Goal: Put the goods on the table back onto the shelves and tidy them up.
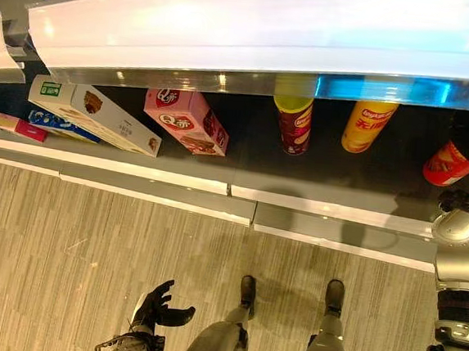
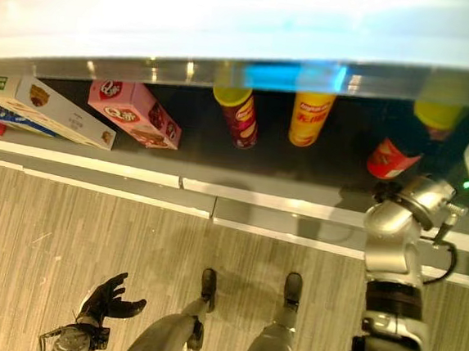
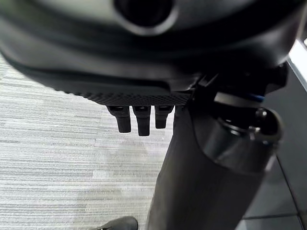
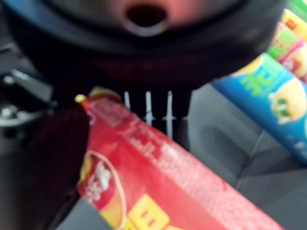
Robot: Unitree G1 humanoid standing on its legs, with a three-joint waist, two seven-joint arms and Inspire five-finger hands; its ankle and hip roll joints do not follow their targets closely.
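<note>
While shelved, red can (image 1: 449, 161) in right robot hand (image 4: 57, 143).

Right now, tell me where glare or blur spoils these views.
Left eye view: glare washes out the white upper shelf edge. Right wrist view: the red cylindrical snack can is blurred close-up, as are the blue packets behind.

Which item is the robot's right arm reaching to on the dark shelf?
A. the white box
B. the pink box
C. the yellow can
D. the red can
D: the right arm ends at the red can on the shelf, and the right wrist view shows that red can up close against the right hand.
</note>
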